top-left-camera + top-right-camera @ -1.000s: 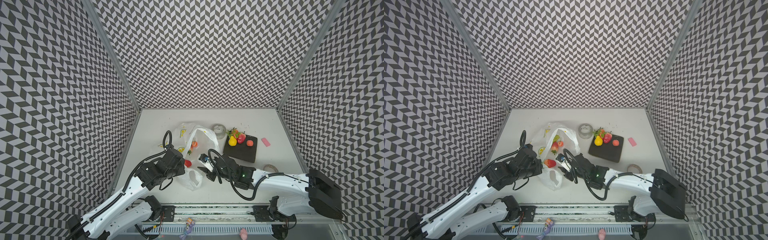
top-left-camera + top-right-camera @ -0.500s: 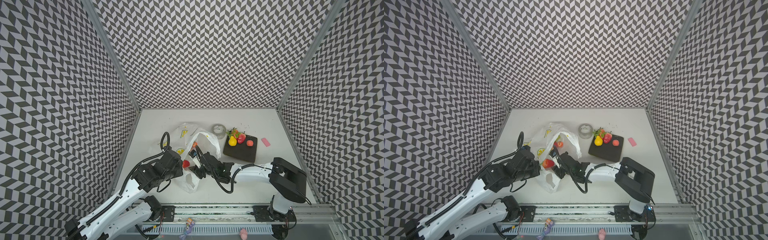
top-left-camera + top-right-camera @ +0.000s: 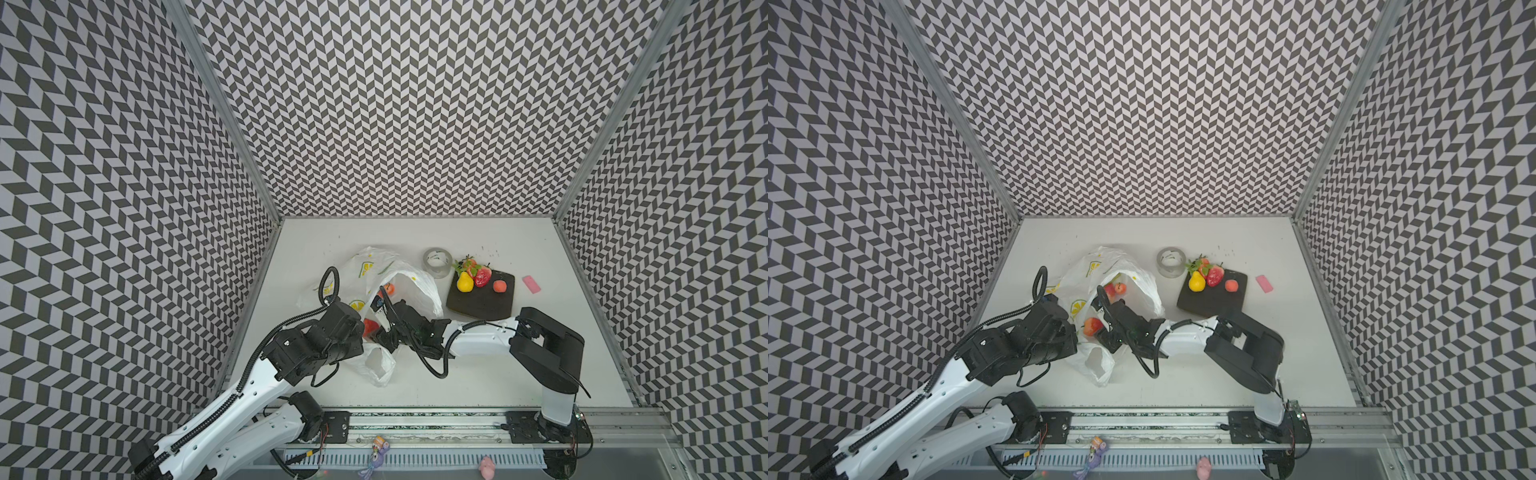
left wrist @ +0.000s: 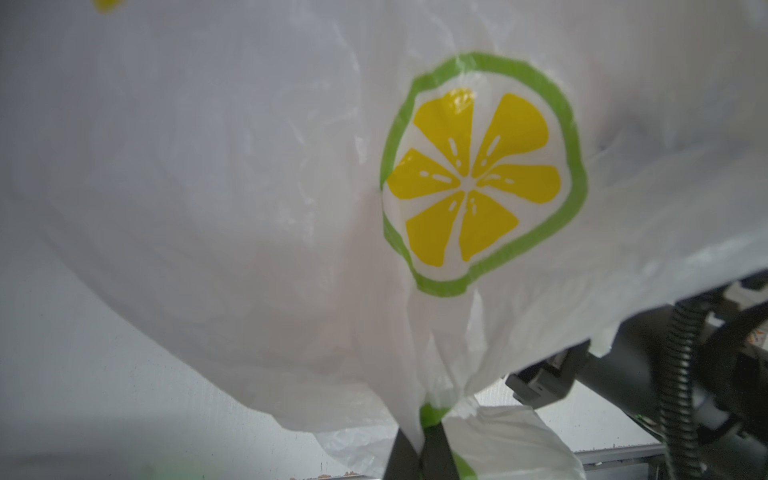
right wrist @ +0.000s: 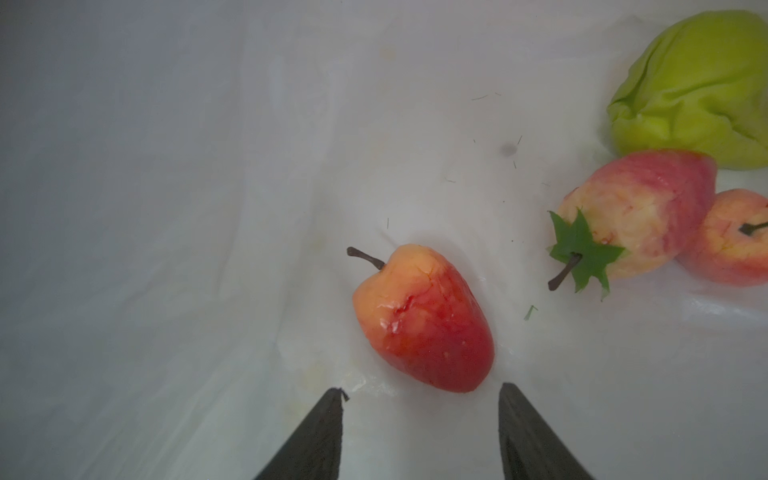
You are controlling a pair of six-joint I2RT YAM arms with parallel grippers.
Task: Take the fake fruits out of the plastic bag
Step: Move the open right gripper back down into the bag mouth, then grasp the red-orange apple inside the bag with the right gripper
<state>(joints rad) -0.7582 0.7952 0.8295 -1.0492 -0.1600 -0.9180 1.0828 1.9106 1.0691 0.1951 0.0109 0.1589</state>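
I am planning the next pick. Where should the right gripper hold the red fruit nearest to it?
Grip the red fruit across its wide middle, coming from its rounded end, which faces the open right gripper. It lies on its side with the stem pointing away, so its flanks are free.

1. Both top views are bright and evenly lit from above; the white counter (image 3: 490, 386) carries only soft, faint shadows beside the arms.
2. Toward the frame edges of both top views the chevron walls (image 3: 124, 208) stretch and bend.
3. In the left wrist view, light glows through the plastic bag (image 4: 208, 187); its lemon print (image 4: 478, 174) is fairly sharp, the left fingers (image 4: 399, 461) dark and blurred.
4. The right wrist view is dimmer and greyish; the red fruit (image 5: 424, 320) shows small glare spots, the right fingers (image 5: 316, 440) are soft-edged.
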